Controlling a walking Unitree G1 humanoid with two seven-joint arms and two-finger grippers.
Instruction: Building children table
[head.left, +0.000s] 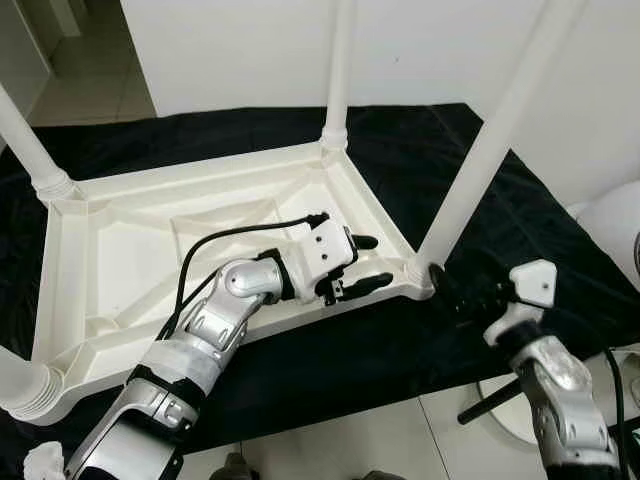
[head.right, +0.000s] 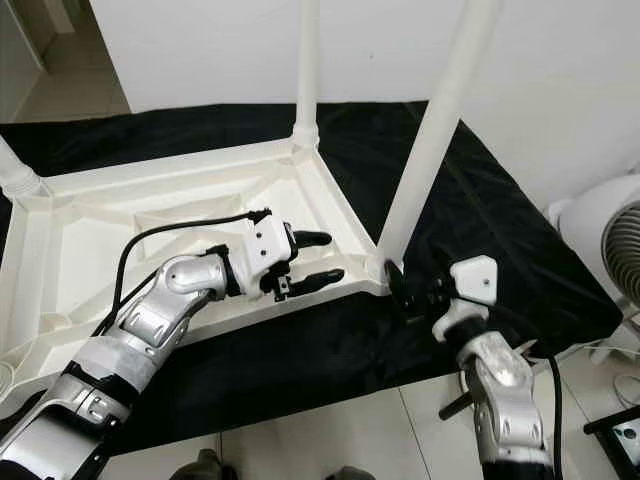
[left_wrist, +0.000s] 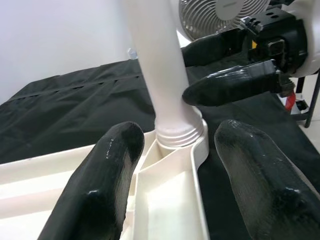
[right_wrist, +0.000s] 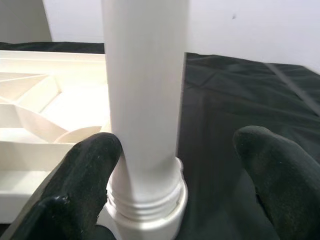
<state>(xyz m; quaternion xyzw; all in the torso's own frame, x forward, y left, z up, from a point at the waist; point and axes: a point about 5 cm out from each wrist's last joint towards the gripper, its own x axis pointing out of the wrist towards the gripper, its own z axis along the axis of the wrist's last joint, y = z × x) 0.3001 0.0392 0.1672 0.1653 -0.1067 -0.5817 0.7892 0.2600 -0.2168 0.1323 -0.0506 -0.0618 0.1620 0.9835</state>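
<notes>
Our left gripper (head.left: 358, 263) hovers with fingers spread wide over the upturned table top (head.left: 120, 250) on the black cloth (head.left: 520, 230). At three o'clock our right gripper (head.right: 405, 290), fingers apart, straddles the near-right leg (head.left: 470, 180) at its socket. A fan (head.right: 615, 250) stands beyond.

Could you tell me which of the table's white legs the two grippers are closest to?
The leg at the upturned table's near right corner. The right gripper brackets its base, and the left gripper reaches toward it; the other legs stand farther off.
</notes>
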